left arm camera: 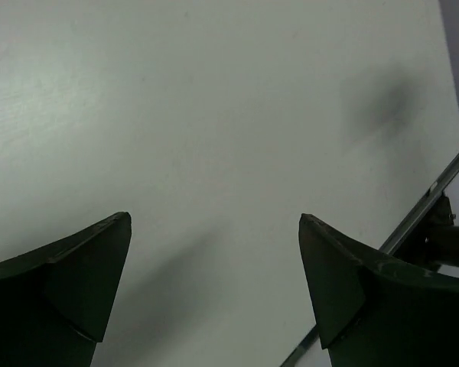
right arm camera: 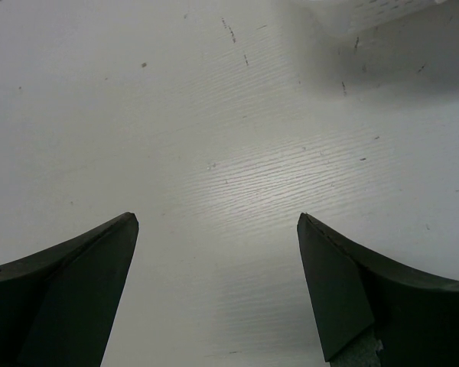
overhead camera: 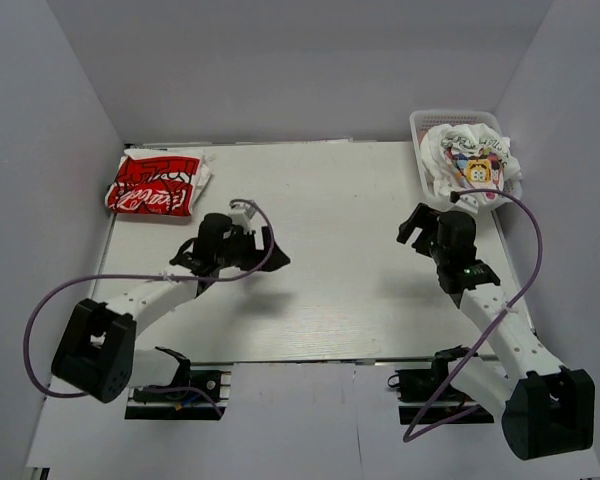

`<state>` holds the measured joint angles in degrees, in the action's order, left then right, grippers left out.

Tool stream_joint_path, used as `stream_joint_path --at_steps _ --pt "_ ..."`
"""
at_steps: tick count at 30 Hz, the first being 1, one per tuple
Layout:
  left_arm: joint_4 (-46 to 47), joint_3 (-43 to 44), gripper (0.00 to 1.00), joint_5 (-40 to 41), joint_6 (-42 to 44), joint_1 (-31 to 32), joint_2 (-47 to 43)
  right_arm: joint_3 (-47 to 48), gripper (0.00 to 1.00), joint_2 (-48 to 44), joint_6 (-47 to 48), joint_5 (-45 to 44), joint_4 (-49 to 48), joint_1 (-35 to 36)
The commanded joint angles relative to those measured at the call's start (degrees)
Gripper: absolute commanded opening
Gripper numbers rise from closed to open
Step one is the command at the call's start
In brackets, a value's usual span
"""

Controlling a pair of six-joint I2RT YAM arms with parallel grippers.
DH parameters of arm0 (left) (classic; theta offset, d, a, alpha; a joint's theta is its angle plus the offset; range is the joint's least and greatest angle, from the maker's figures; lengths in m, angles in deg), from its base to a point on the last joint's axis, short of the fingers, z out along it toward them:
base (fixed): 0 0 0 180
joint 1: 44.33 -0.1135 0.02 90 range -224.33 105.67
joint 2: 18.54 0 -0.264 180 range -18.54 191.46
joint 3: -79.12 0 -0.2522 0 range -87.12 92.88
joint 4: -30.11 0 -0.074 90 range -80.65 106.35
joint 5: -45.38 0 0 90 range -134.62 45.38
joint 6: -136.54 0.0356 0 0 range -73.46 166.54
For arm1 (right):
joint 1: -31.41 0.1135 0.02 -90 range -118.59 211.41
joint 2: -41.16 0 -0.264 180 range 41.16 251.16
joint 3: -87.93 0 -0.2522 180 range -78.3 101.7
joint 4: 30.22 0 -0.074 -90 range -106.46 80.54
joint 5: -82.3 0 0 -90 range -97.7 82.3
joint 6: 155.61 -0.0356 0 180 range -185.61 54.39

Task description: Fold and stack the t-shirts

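Observation:
A folded white t-shirt with a red-and-white logo (overhead camera: 158,184) lies at the far left of the table (overhead camera: 330,190). Crumpled white t-shirts sit in the basket at the far right, one with a colourful yellow cartoon print (overhead camera: 477,170) on top. No shirt with green-black lettering shows. My left gripper (overhead camera: 268,252) is open and empty over bare table, to the right of and nearer than the folded shirt. In the left wrist view (left arm camera: 214,222) it holds nothing. My right gripper (overhead camera: 416,228) is open and empty, just in front of the basket. In the right wrist view (right arm camera: 218,222) only bare table lies between its fingers.
The white plastic mesh basket (overhead camera: 421,125) stands at the far right corner, and its edge shows in the right wrist view (right arm camera: 367,11). Grey walls enclose the table on three sides. Purple cables loop beside both arms. The table's near edge shows in the left wrist view (left arm camera: 424,206).

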<state>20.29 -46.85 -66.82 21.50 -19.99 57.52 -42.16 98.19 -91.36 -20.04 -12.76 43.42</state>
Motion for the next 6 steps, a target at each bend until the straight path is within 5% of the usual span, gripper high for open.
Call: stream_joint_path --at_steps 1,6 --pt "0.6 -3.1 1.00 1.3 -4.1 -0.9 -9.3 -2.9 0.90 -4.1 -2.6 0.7 -2.2 -0.2" --pt "-6.2 -6.3 1.00 11.2 -0.9 -0.2 -20.6 -6.8 0.90 -7.6 -1.8 2.6 -7.6 0.0"
